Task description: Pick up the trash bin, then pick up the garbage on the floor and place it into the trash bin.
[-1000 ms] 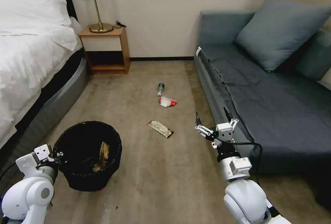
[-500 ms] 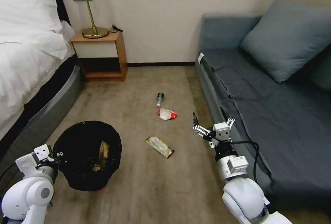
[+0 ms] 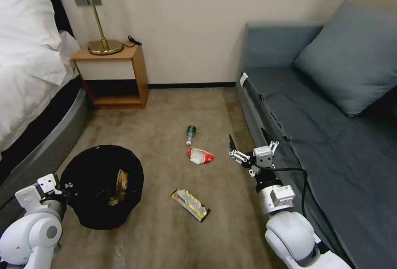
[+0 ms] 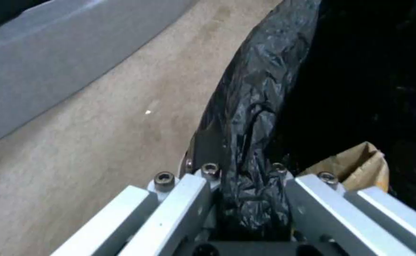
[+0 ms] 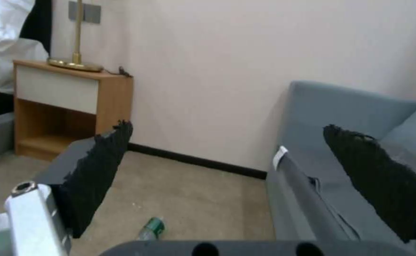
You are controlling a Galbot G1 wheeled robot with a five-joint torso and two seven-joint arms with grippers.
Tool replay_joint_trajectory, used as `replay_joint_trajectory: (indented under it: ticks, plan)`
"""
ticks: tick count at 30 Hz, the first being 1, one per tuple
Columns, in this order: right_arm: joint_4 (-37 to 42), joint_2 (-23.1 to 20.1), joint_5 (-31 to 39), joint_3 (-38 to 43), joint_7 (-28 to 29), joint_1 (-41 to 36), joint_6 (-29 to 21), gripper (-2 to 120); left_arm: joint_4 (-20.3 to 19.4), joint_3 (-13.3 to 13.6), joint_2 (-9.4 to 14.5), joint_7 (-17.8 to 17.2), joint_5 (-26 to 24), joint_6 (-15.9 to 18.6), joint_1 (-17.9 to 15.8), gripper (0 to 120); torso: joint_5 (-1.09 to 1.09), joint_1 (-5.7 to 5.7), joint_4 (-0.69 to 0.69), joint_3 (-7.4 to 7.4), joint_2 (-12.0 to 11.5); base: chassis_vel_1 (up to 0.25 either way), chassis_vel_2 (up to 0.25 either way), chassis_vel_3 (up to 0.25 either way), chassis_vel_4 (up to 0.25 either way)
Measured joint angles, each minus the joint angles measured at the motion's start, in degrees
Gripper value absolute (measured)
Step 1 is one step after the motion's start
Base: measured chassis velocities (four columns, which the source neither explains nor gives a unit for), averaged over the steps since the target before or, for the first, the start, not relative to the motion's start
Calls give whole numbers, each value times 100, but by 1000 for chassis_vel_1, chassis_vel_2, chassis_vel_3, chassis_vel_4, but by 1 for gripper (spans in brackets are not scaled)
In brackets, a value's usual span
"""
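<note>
Now left claw (image 4: 246,199) pinches trash bin (image 3: 89,165) rim; right claw (image 3: 248,147) agape

Open carpet (image 3: 165,236) lies between the bed (image 3: 37,107) on the left and the sofa (image 3: 314,136) on the right. The trash bin (image 3: 101,186) blocks the left side. The right gripper (image 3: 250,147), jaws spread, hangs just beside the sofa's edge, perhaps touching. The snack wrapper (image 3: 191,205), packet (image 3: 199,155) and bottle (image 3: 190,134) have clear floor around them.

You're in a carpeted bedroom: a white-sheeted bed (image 3: 29,74), beside it a wooden nightstand (image 3: 109,76) with a brass lamp (image 3: 97,20), opposite it a grey-blue fabric sofa (image 3: 322,111).
</note>
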Motion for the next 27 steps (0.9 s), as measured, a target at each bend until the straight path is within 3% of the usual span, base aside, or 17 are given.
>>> replay_joint_trajectory:
  ticks: [7,10,11,14,16,19,27]
  plan:
    - [-137,-148,219,-222,-221,291,-53,100,5,4,6,1,3,0,1,3,1,0,0,1,0,-106,112,92,-95]
    - [-173,-465,1321,-624,-502,726,-489,100,0,6,44,-4,7,0,25,3,1,0,0,0,0,0,0,0,0]
    - [-173,-465,1321,-624,-502,726,-489,100,0,6,44,-4,7,0,25,3,1,0,0,0,0,0,0,0,0]
    - [-411,-790,2739,-1401,-822,1500,-951,100,-10,7,42,-3,30,0,45,3,0,0,0,-1,0,0,0,0,0]
    - [-566,-846,3032,-1678,-913,1734,-1024,100,-15,4,29,-5,47,0,56,3,0,0,-1,0,0,0,0,0,0]
    - [-1440,-869,3843,-2662,-1150,2653,-1194,100,-52,4,-40,-6,136,0,131,3,0,0,1,0,-1,0,0,0,0]
    - [-2976,-696,4354,-3877,-1625,3704,-1267,100,-202,-41,-95,-4,244,-6,305,3,1,0,0,0,-1,0,0,0,0]
